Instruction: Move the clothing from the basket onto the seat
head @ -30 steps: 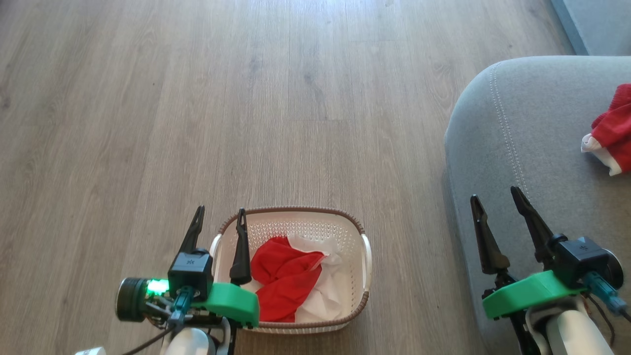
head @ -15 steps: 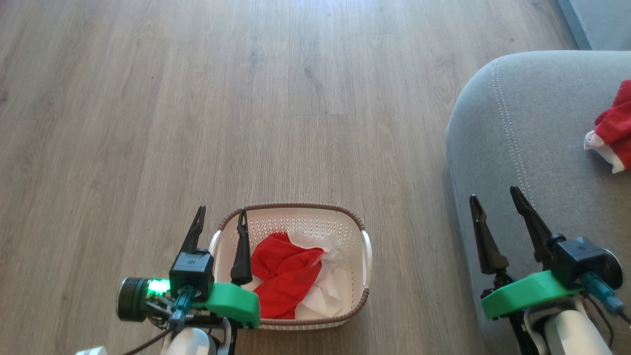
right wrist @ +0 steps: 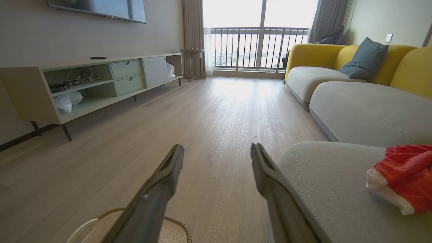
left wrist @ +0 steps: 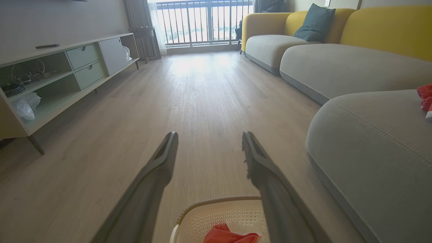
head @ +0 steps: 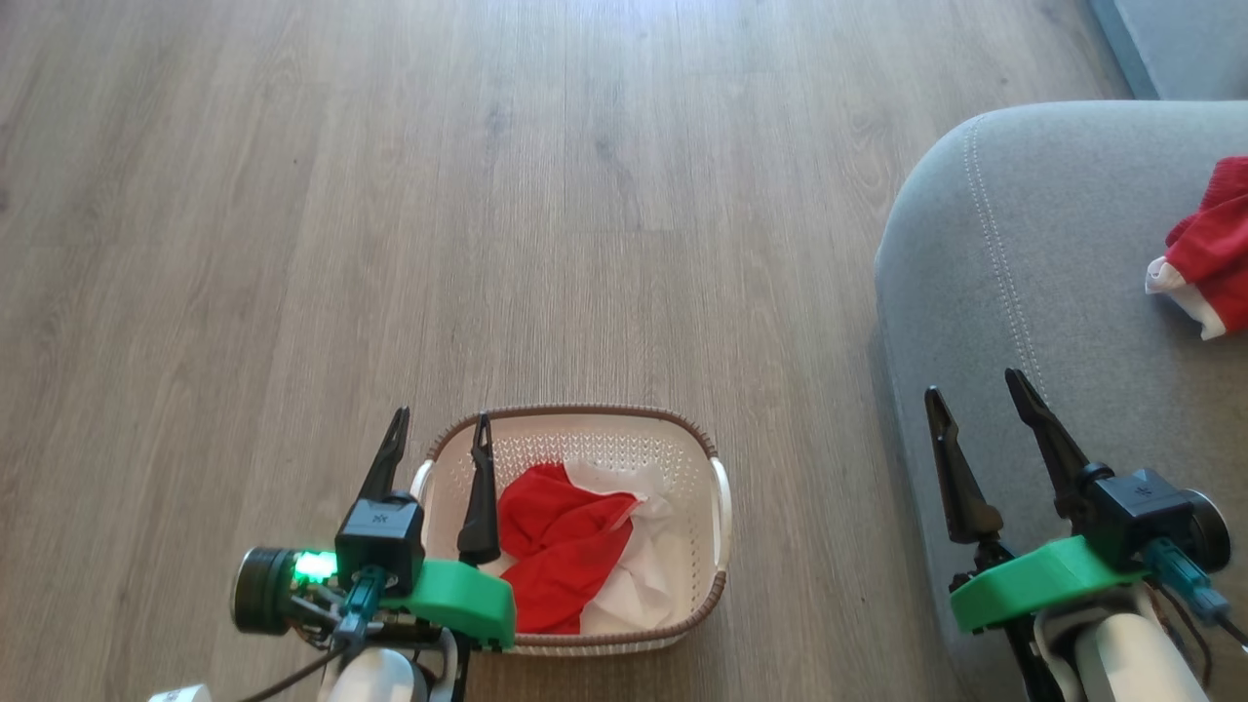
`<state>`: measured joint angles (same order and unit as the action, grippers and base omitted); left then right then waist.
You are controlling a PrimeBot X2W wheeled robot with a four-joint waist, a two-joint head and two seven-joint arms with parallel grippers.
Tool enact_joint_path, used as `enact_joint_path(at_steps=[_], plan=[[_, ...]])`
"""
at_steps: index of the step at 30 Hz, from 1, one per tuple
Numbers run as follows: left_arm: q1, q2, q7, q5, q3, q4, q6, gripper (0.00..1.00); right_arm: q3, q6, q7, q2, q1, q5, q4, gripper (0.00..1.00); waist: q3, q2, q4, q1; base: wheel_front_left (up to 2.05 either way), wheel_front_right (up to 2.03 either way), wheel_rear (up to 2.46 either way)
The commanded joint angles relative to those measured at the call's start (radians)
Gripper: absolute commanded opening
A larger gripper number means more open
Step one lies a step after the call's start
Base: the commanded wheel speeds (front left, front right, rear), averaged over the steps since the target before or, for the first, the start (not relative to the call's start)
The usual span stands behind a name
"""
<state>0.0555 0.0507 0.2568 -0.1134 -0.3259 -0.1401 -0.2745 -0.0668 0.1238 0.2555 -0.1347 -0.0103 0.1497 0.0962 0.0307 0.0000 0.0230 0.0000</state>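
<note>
I have the left hand (head: 439,417) spread, empty, over the basket (head: 585,410) of clothing (head: 556,546); right hand (head: 972,384) spread too, at the seat (head: 1053,244) edge.

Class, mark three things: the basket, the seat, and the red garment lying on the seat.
basket (head: 585,409), head view, far brown rim.
seat (head: 1063,292), head view, bare grey top.
red garment (right wrist: 408,172), right wrist view, red middle.

At 6 o'clock in the head view, upright on the floor (head: 292,195): cream perforated basket (head: 604,450) with brown braided rim and white side handles. Holds crumpled red-and-white clothing (head: 561,556), heaped loosely inside. At 3 o'clock, well apart, grey seat (head: 1014,292) with rounded, pale-stitched edge. Carries one red, white-cuffed garment (head: 1214,244) at its 3 o'clock end.
</note>
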Motion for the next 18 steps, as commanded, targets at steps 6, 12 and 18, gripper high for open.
enact_joint_path(at_steps=[6,12,18], plan=[[0.039,0.0,0.005,-0.001,0.021,0.027,0.008,1.0,-0.012,0.007,0.006,-0.004,-0.044,0.0,-0.035,1.0,0.021,0.0,-0.007,0.0,0.0,0.0,0.0],[0.051,0.0,0.005,-0.006,0.003,-0.024,0.027,1.0,-0.006,0.007,0.006,-0.017,-0.076,-0.018,-0.015,1.0,0.075,0.0,-0.04,0.0,0.0,0.0,0.0],[0.111,0.0,0.005,-0.022,-0.027,-0.074,0.042,1.0,0.033,0.007,0.006,-0.025,-0.105,-0.024,-0.006,1.0,0.197,0.0,-0.09,0.0,0.0,0.0,0.0]])
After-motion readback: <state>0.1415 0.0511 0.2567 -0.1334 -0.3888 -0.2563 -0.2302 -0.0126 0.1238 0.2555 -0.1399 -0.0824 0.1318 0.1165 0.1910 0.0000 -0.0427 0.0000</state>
